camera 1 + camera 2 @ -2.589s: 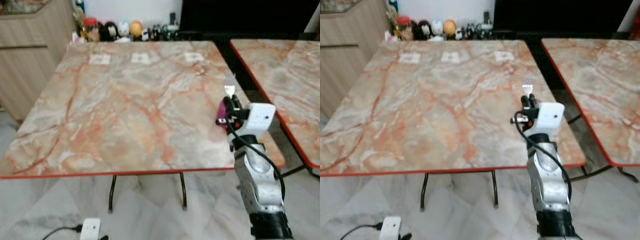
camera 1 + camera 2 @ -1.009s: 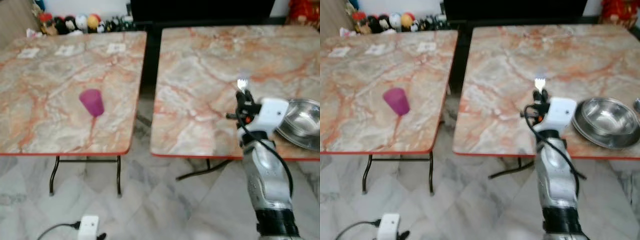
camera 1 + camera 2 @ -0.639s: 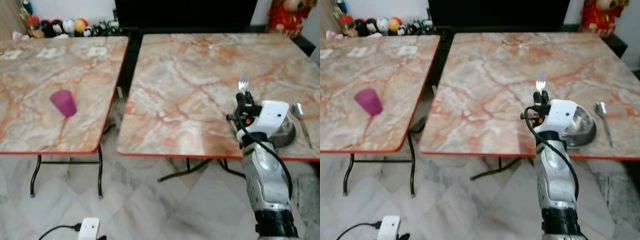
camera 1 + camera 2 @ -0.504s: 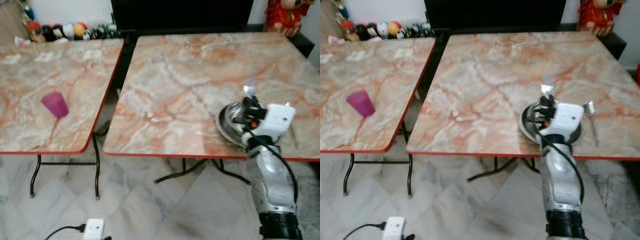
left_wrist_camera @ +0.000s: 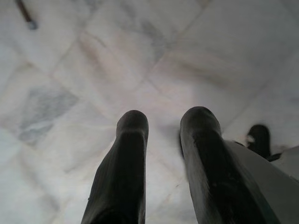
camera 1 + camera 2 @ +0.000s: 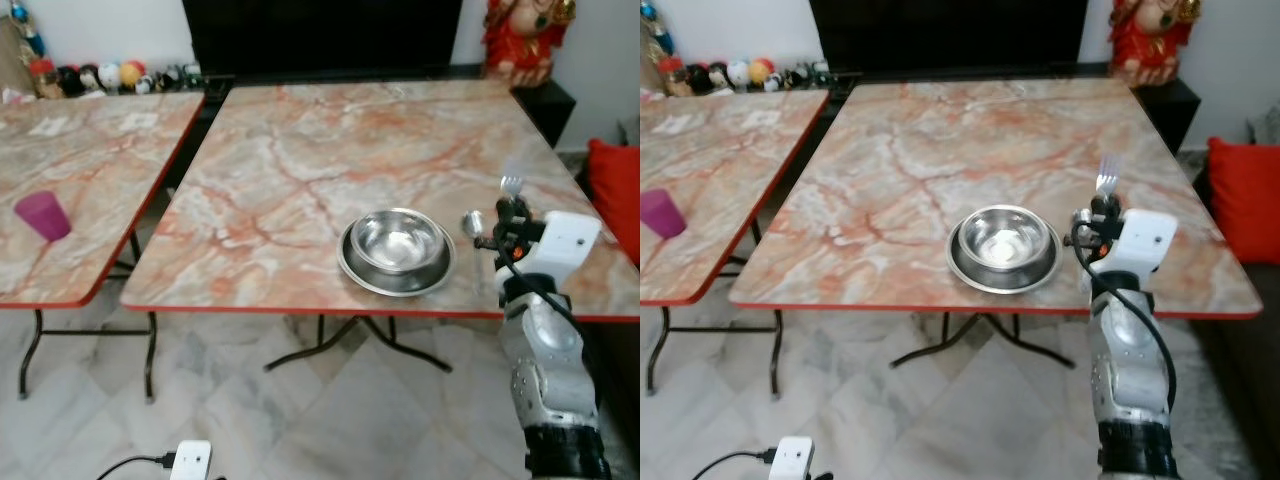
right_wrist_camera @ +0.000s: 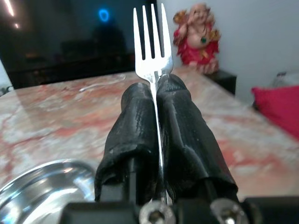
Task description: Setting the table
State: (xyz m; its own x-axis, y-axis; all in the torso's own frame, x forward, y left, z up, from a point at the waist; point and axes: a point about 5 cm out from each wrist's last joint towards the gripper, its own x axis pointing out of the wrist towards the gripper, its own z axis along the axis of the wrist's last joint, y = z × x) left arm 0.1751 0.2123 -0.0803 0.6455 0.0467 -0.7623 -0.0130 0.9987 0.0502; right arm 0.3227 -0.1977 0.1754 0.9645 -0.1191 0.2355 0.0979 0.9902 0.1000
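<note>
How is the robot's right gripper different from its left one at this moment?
The right gripper is raised beside the marble table, near the steel bowl; the left gripper hangs over the tiled floor. The right one's fingers are shut on a fork, tines up; the left one's are parted and hold nothing. Both have two long black fingers.

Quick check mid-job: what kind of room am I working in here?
Probably a home dining or living area: two marble-patterned folding tables with red edges, a red figurine on a dark cabinet, small toys by the wall. The right gripper holds a silver fork beside a steel bowl.
</note>
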